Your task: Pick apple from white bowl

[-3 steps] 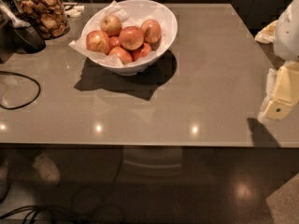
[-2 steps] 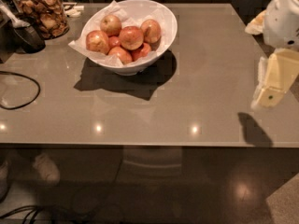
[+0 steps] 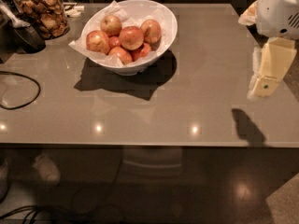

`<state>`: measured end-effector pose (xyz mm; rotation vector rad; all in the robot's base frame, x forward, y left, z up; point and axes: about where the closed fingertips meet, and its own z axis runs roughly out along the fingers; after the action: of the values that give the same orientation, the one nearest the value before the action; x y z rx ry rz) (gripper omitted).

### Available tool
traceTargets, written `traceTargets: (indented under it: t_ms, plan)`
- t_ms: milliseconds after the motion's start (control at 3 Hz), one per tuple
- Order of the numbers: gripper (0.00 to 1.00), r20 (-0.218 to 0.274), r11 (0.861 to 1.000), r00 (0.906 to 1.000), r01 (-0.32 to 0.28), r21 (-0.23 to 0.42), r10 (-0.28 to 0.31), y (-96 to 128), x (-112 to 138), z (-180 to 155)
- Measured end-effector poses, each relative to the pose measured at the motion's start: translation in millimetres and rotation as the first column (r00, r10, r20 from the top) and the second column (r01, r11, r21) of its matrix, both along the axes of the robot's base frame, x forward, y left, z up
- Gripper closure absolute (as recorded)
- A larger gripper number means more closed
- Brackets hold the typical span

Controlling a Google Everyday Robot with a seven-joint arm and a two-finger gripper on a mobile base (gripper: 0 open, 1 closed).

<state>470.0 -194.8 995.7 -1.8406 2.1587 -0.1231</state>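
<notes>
The white bowl [image 3: 169, 21] stands at the back left of the grey table, lined with crumpled white paper. It holds several apples. The apple [image 3: 131, 37], the largest and red-orange, lies on top in the middle of the pile. A paler apple [image 3: 111, 24] lies behind it and smaller ones lie around it. My gripper [image 3: 262, 85] hangs over the right edge of the table, pale yellow under the white arm [image 3: 278, 10]. It is far to the right of the bowl and holds nothing that I can see.
A glass jar [image 3: 43, 13] of brown snacks stands at the back left, with a dark object [image 3: 29, 37] beside it. A black cable [image 3: 21, 91] loops on the table's left side. The table's front edge [image 3: 140, 146] runs across the view, with dark floor below.
My gripper and arm have risen and moved a little left, further over the table's right edge. The bowl and apples have not moved.
</notes>
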Motion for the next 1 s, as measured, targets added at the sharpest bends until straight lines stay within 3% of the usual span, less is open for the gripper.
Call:
traceTargets:
  t_ms: [667,1000]
  plan:
    - [0.00,0.010,0.990,0.9988,-0.050,0.131,0.049,31,53,17]
    - [0.00,0.016,0.984,0.9957,-0.093,0.152,0.092,54,86,24]
